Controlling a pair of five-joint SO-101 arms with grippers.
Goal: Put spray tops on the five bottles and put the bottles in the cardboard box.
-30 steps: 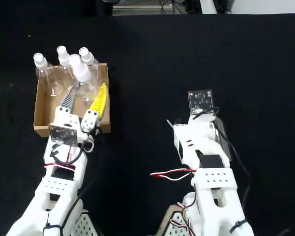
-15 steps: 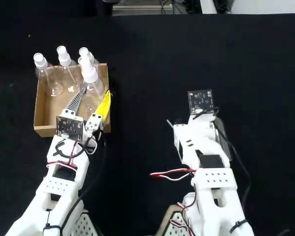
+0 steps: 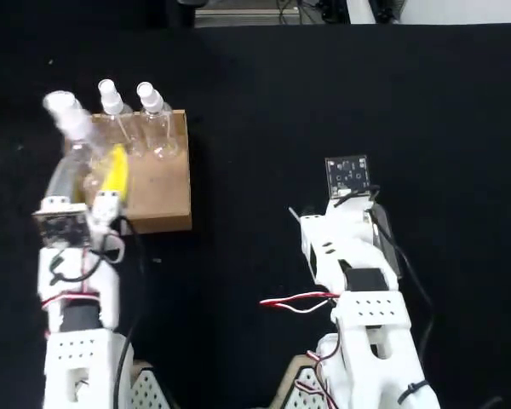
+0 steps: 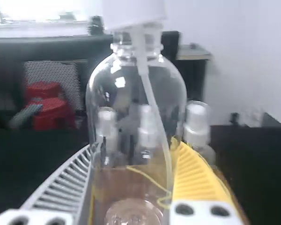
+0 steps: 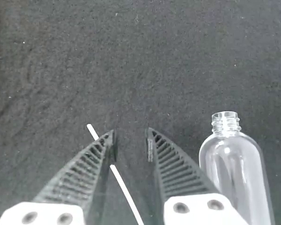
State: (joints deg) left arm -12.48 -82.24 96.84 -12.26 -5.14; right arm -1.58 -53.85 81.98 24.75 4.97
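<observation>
My left gripper point(image 3: 89, 162) is shut on a clear bottle point(image 3: 75, 141) with a white spray top point(image 3: 61, 106), held upright over the left edge of the cardboard box point(image 3: 157, 183). In the left wrist view this bottle point(image 4: 136, 93) stands between the grey and yellow fingers point(image 4: 196, 178), its dip tube showing inside. Three capped bottles point(image 3: 111, 102) point(image 3: 151, 104) stand at the back of the box; the left wrist view shows three white caps point(image 4: 196, 117) behind the held bottle. My right gripper point(image 5: 130, 140) stands open over the mat. Beside it is an uncapped clear bottle point(image 5: 232, 154).
A thin white tube point(image 5: 117, 176) lies on the black mat under the right gripper's gap. The right arm point(image 3: 358, 273) sits at the middle right of the table. Bare black mat stretches behind and to the right of the box.
The left arm has swung left with the capped bottle, from the box's right side to its left edge. The right arm has not moved.
</observation>
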